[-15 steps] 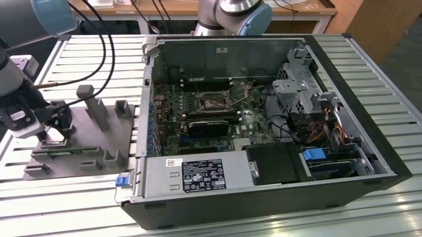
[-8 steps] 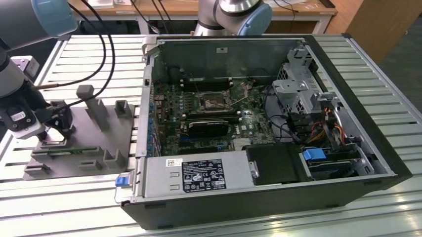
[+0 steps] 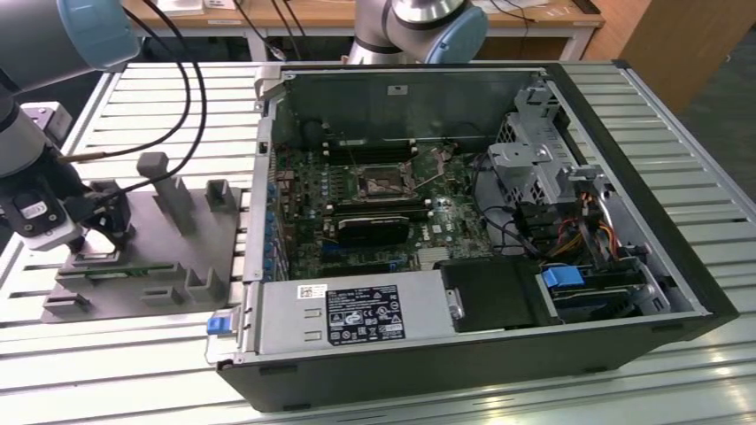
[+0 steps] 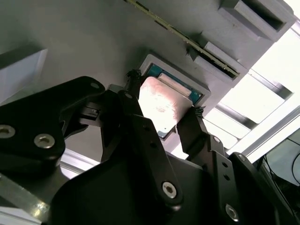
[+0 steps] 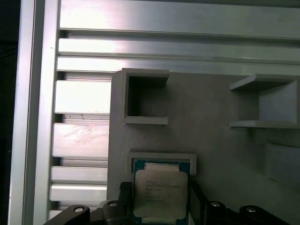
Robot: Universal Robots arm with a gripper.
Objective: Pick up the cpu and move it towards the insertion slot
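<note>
The cpu (image 5: 161, 194) sits over the pocket of the grey fixture (image 5: 211, 154), with the hand (image 4: 164, 96) clamped on two of its edges. Lid print too faint to read. The insertion slot (image 3: 381, 183) is well apart, inside the open case (image 3: 667, 195).

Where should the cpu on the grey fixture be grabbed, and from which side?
By two opposite side edges, from straight above. The cpu is a thin flat square lying face up at its nest in the grey fixture, so only the edges offer a hold. The claw grips it that way.
</note>
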